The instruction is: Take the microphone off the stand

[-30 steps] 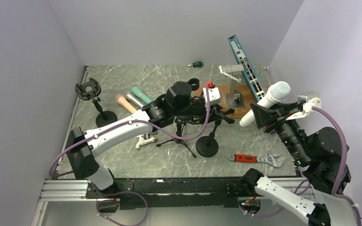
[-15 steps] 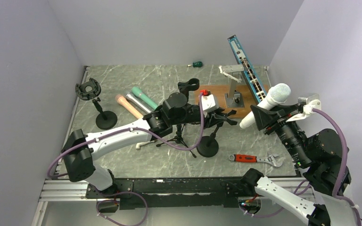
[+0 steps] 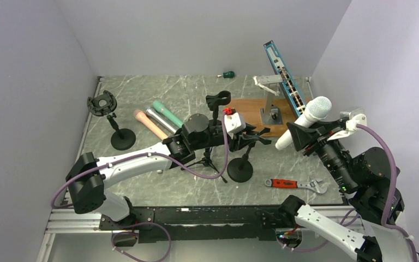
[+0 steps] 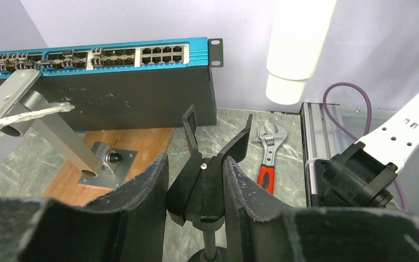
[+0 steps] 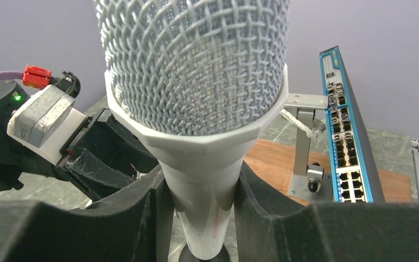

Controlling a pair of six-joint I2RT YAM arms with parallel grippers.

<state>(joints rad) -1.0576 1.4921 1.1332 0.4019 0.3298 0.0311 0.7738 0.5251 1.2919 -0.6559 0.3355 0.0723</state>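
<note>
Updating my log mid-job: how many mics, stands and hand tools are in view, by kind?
Mics: 4 (white mic in the right claw, pink mic, silver mic, teal mic)
Stands: 3 (left stand, tripod stand, round-base stand)
Hand tools: 2 (wrench, screwdriver)
Total: 9

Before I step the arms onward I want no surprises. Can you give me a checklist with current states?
1. microphone out of the stand clip: ok, clip empty.
2. right gripper shut on microphone body: ok.
3. left gripper clamping stand clip: ok, a finger on each side.
4. stand base flat on table: ok.
5. Microphone head clear of network switch: cannot tell, they overlap in the top view.
</note>
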